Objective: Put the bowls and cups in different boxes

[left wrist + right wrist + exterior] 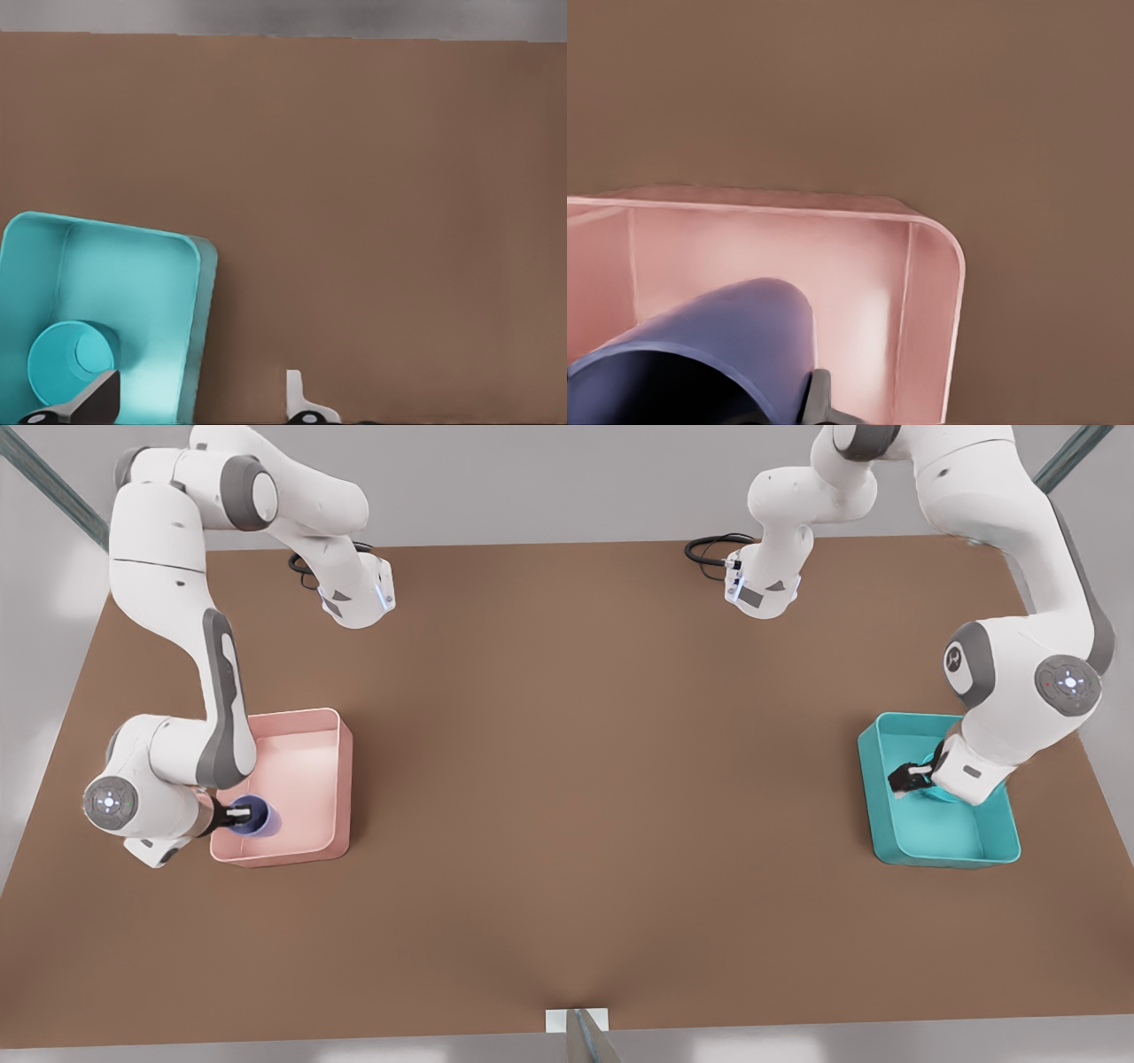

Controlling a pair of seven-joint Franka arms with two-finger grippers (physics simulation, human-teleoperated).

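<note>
The right gripper (237, 813) grips the cup (259, 817) over the pink box (341, 779). The left gripper (912, 775), jaws apart, hangs over the bowl (69, 361) in the teal box (997, 841).

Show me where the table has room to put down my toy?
The wide bare table between the pink box and the teal box is free. Both boxes are crowded: right gripper with cup, left gripper with bowl.

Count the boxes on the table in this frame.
2. The pink box sits at the front view's left, the purple cup over its near edge. The teal box sits at the front view's right, the teal bowl inside it.
</note>
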